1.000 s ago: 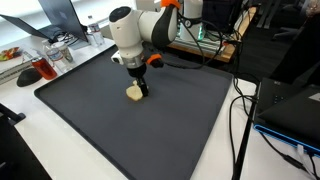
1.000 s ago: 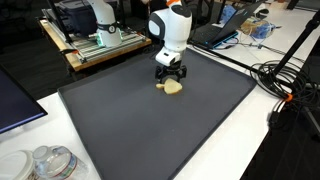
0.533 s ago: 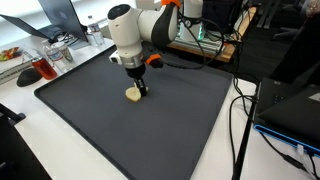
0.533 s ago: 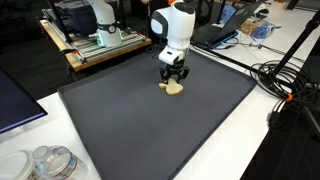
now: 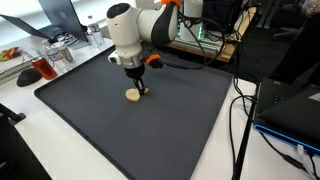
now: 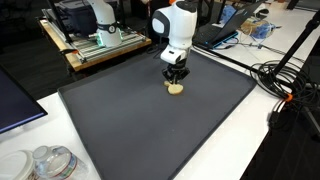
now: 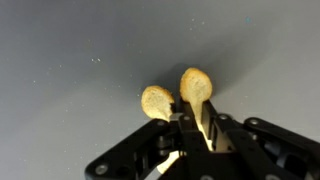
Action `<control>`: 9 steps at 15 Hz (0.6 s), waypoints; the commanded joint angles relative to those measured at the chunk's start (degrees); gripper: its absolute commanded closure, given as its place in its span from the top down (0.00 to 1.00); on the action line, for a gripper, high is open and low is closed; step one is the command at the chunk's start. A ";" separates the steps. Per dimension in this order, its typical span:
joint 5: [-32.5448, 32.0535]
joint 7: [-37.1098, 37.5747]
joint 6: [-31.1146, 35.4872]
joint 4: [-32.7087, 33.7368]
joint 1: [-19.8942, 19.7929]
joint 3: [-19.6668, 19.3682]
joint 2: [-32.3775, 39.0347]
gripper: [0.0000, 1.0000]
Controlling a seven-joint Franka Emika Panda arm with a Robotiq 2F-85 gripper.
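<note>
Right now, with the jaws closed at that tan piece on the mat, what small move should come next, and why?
Probably a short straight lift: the gripper looks shut on one tan round piece, low on the dark mat.

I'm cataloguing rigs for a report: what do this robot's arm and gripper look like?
The arm has rounded, glossy white links with orange accents. The gripper is black, with two slim fingers on jointed linkages. No markings are legible.
</note>
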 commanded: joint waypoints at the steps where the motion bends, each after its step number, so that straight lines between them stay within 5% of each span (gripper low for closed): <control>1: -1.14 0.34 -0.49 1.84 1.14 -1.28 1.98 0.01; 9: -1.41 -0.65 -0.87 1.74 0.91 -0.86 1.73 0.03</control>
